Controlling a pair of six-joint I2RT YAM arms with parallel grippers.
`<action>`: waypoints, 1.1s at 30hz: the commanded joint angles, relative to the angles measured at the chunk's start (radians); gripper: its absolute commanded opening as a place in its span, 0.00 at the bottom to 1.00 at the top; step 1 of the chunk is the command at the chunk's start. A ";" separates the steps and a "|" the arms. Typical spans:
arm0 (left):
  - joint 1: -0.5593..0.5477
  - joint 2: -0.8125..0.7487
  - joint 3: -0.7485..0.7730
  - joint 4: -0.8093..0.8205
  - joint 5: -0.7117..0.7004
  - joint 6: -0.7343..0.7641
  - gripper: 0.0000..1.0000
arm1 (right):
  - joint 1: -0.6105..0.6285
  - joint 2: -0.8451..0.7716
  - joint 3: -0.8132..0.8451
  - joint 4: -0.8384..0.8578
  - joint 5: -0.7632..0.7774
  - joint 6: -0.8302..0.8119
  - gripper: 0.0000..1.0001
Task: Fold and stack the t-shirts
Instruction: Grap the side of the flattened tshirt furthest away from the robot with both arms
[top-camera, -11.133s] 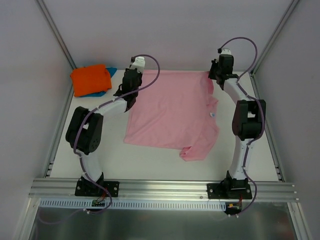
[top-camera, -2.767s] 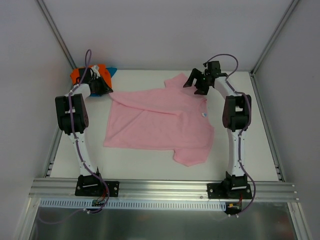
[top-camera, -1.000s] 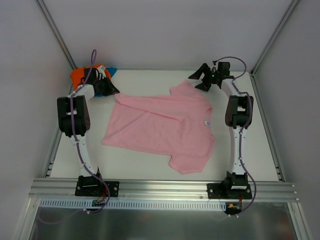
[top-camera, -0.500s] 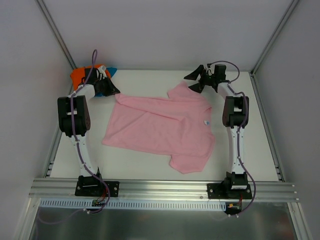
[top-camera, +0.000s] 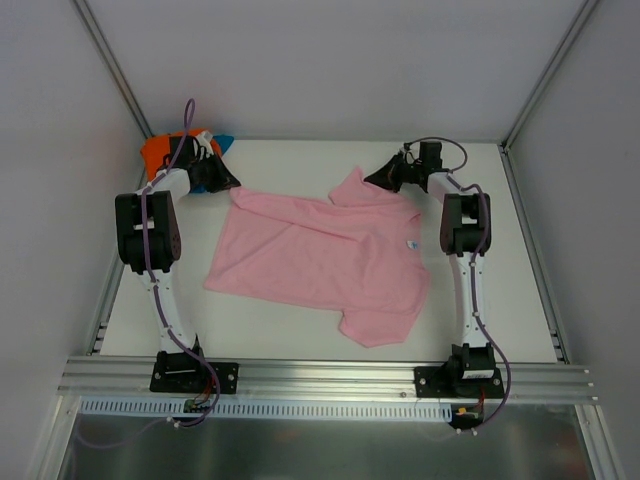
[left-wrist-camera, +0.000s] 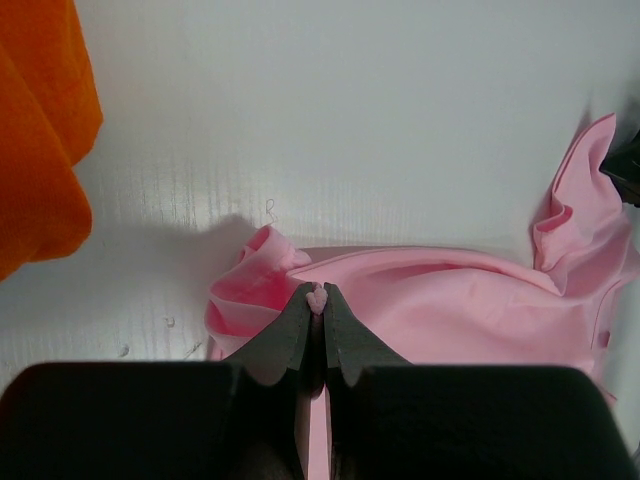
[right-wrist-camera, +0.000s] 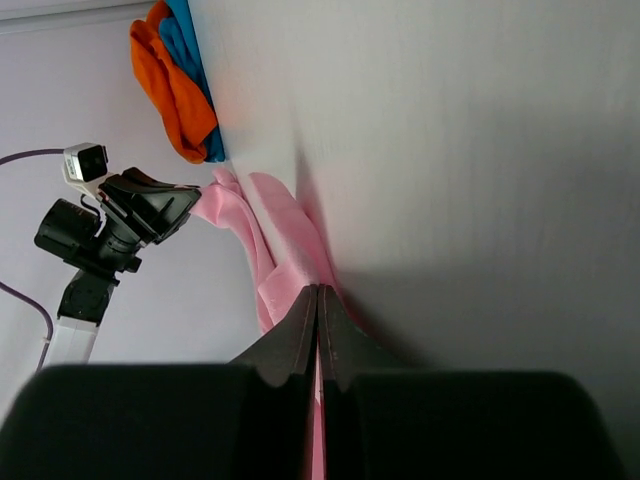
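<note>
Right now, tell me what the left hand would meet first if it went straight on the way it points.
The pink t-shirt: the left hand is shut on its bunched edge. Past that, bare table, though depth is unclear.

spread t-shirt (top-camera: 330, 250): table (top-camera: 300, 335) centre; stacked t-shirts (top-camera: 163, 157), seemingly two: far-left corner, left of left tool (top-camera: 234, 185)

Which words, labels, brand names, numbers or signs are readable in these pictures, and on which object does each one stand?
No text can be read in any view.
White neck tag on the pink t-shirt: too small to read; whether it carries any print cannot be told.
Orange t-shirt: plain cloth, no print visible.
</note>
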 joint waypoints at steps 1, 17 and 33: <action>-0.012 -0.069 0.028 0.004 0.017 0.029 0.00 | -0.007 -0.041 -0.034 -0.076 0.058 -0.077 0.00; -0.022 -0.110 -0.004 0.039 0.040 0.032 0.00 | -0.059 -0.406 -0.300 0.063 0.340 -0.266 0.01; -0.036 -0.159 -0.012 0.064 0.045 0.015 0.00 | -0.107 -0.513 -0.220 -0.024 0.383 -0.350 0.00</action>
